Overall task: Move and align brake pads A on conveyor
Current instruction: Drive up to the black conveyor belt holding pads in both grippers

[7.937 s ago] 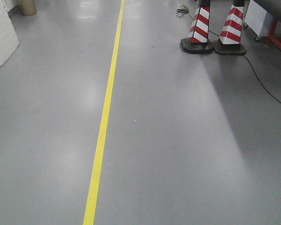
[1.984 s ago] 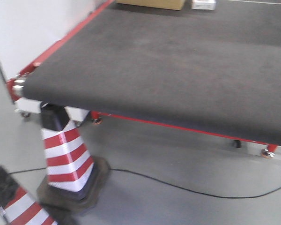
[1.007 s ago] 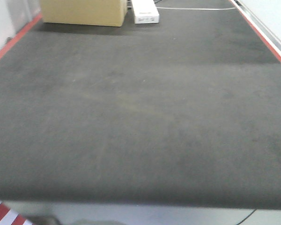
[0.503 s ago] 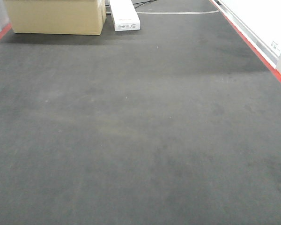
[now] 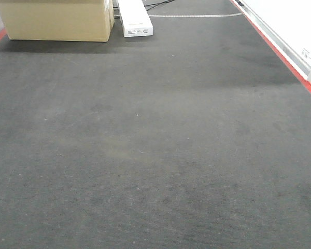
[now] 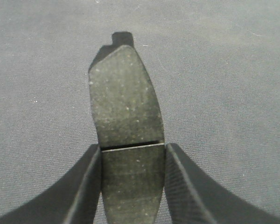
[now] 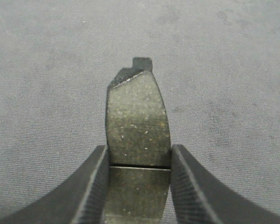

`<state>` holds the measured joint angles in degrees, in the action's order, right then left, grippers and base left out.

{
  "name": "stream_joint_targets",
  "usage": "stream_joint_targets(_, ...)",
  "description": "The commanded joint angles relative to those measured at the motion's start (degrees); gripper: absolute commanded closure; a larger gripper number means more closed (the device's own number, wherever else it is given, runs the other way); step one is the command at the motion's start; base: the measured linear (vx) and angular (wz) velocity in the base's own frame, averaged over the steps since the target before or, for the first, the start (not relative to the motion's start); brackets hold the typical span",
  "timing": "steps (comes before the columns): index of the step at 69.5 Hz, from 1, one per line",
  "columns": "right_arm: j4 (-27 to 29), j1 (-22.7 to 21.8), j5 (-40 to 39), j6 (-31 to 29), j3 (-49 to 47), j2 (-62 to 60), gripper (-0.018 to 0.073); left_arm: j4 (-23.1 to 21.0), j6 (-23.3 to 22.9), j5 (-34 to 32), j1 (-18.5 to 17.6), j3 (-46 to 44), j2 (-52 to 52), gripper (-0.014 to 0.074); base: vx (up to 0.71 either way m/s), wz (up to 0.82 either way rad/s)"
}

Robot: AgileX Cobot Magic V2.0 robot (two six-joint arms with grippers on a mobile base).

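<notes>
Charcoal felt conveyor below. Left gripper clamped on brake pad at groove; right gripper likewise on second brake pad. Mid-length hold likely for level set-down. Cardboard box at far end.

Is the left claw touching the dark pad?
Touching. The left wrist view shows both fingers of the left gripper pressed against the sides of the brake pad at its groove, with no gap on either side.
</notes>
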<state>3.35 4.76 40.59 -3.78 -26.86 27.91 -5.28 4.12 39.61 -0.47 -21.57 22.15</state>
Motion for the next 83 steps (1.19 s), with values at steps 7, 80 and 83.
stream_joint_targets(7, -0.01, -0.30, -4.68, -0.57, -1.76, 0.07, 0.0372, -0.71, -0.40, -4.79, -0.33, -1.66, 0.41, 0.0422, 0.00, 0.00)
stream_joint_targets(80, -0.01, -0.30, -4.68, -0.57, -1.76, 0.07, 0.0372, -0.71, -0.40, -4.79, -0.33, -1.66, 0.41, 0.0422, 0.00, 0.00)
stream_joint_targets(83, -0.01, -0.30, -4.68, -0.57, -1.76, 0.07, 0.0372, -0.71, -0.40, -4.79, -0.33, -1.66, 0.41, 0.0422, 0.00, 0.00)
